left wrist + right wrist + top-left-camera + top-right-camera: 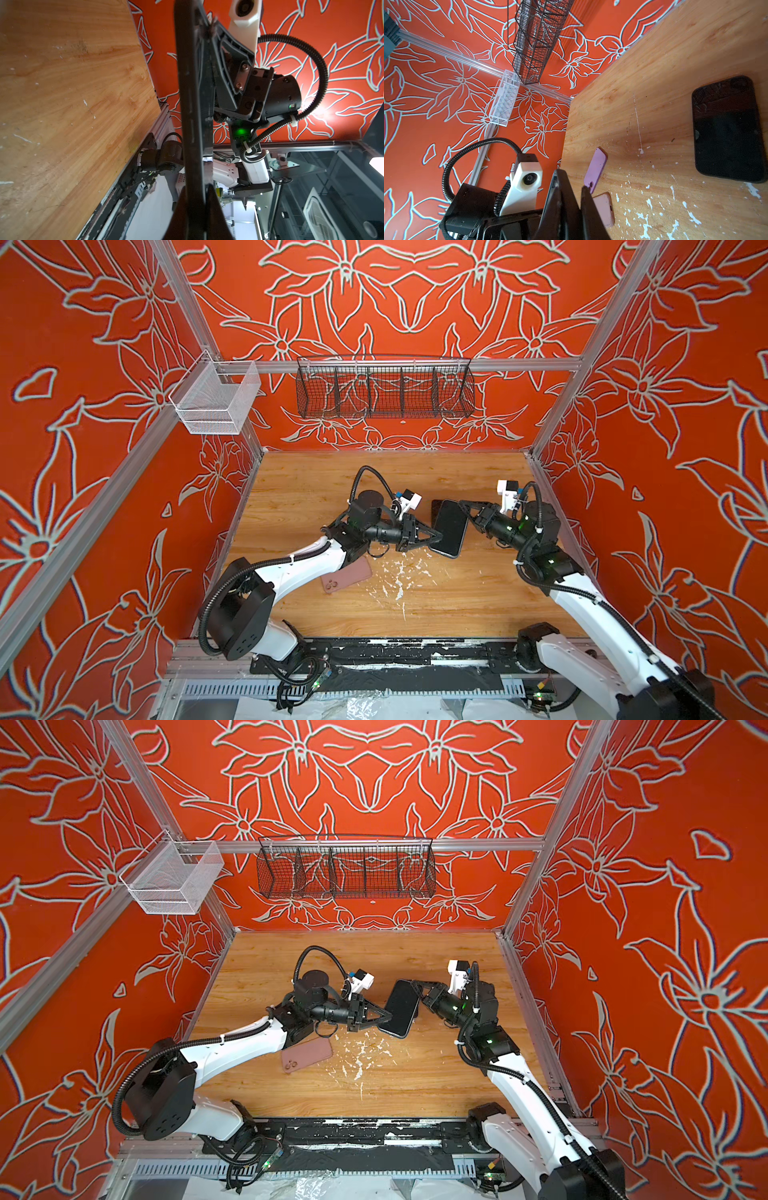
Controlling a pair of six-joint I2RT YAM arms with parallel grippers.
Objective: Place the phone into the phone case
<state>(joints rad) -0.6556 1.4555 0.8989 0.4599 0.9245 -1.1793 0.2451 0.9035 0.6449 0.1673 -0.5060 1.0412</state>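
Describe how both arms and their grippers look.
The left arm and right arm have white shell links with black joint housings, black ribbed cables, white zip ties and green lights. The left gripper and right gripper carry black triangular fingers; white camera housings top the wrists.

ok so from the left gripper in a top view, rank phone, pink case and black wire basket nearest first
1. phone, held in the left gripper, mid-scene
2. pink case, flat on the table, partly under the left arm
3. black wire basket, up on the back wall
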